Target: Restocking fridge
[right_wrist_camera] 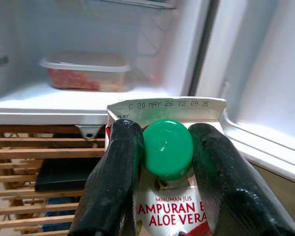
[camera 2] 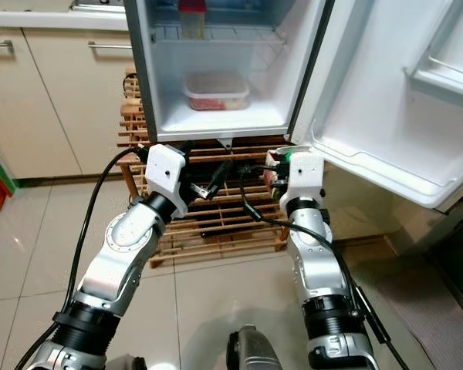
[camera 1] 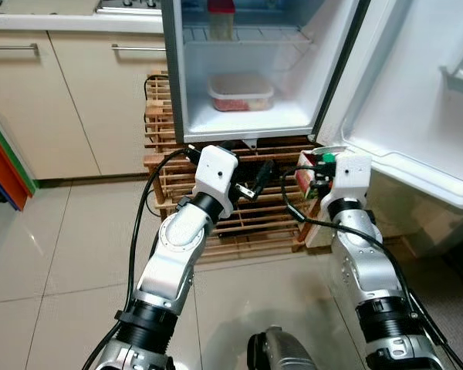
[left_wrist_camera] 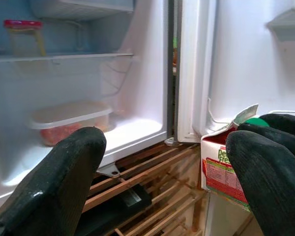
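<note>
A small juice carton (right_wrist_camera: 169,206) sits gripped in the right tool (right_wrist_camera: 167,162), held low in front of the open fridge (camera 1: 251,116), just below the near corner of its open door (camera 1: 417,100). The carton is white and red with a folded gable top and a round green screw cap (right_wrist_camera: 167,149); the two black fingers (right_wrist_camera: 113,182) press in on either side of that cap. Printed along the top fold is "C 20 MAY 26 Y2 09:35". Below the cap the readable words are "MINUMAN JUS" and "AMPURAN ... ALOE VERA" — the line's first letter is cut off by a finger. On the carton's side, seen from the left wrist, a green and red label begins "Pe... Fres...", the rest hidden.

The left tool (camera 1: 255,183) hovers to the left of the carton with its fingers spread wide, holding nothing.

Inside the fridge, on the bottom shelf, lies a clear lidded container (camera 1: 241,92) with reddish food. On the wire shelf above stands a jar with a red lid (left_wrist_camera: 23,37) — its contents are too blurred to tell. The fridge rests on a slatted wooden pallet (camera 1: 216,216). A dark flat object (right_wrist_camera: 66,174) lies within the slats, hard to identify. Beige cabinets (camera 1: 77,100) stand at far left under a pale counter (camera 1: 69,21).
</note>
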Available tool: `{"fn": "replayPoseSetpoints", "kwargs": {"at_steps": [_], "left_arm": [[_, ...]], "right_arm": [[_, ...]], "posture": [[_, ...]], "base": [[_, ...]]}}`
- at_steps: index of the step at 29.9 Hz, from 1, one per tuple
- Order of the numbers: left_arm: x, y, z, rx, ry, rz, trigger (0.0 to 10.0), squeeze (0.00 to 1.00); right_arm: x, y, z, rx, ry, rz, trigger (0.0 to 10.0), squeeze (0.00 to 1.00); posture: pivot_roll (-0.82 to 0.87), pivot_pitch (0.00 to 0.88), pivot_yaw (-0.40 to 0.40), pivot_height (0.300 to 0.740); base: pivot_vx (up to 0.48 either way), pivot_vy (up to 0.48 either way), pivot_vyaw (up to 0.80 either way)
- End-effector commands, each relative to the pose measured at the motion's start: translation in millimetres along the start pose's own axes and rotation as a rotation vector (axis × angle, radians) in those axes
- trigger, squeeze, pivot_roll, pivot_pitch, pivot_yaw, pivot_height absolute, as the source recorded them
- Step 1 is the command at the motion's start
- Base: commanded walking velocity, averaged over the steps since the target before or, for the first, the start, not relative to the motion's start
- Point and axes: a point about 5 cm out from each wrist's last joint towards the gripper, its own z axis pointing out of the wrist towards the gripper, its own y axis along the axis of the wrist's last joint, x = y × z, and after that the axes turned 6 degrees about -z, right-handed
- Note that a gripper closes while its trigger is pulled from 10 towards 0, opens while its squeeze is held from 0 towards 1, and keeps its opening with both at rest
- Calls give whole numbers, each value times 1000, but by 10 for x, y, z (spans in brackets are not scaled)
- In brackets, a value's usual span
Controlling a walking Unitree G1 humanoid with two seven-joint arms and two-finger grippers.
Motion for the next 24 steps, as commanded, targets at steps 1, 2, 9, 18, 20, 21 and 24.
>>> {"fn": "replayPoseSetpoints", "kwargs": {"at_steps": [1,2,9,18,20,21,24], "left_arm": [[-19,-1,25,6,-7,-8,10000,0],[-19,-1,24,5,-7,-9,10000,0],[-17,1,15,6,-4,-10,10000,0],[-8,5,18,3,1,-5,10000,0],[1,11,20,-3,2,-12,10000,0],[3,16,19,-6,1,-14,10000,0],[-7,69,16,-37,-23,-2,10000,0]], "right_arm": [[-32,44,9,-15,-9,-5,0,0],[-30,43,8,-15,-10,-5,0,0],[-23,42,9,-10,-5,-8,0,0],[-20,74,3,-44,-9,-31,0,0],[-12,80,1,-48,-4,-25,0,0],[-9,82,1,-48,-3,-21,0,0],[-11,96,0,-58,-7,-30,0,0]], "posture": [[40,0,-58,656],[39,0,-58,651],[42,0,-59,616],[41,0,-60,582],[40,0,-59,582],[40,0,-59,582],[39,0,-60,582]], "base": [[0,0,0],[0,0,0],[0,0,0],[0,0,0],[0,0,0],[0,0,0],[328,315,0]]}}
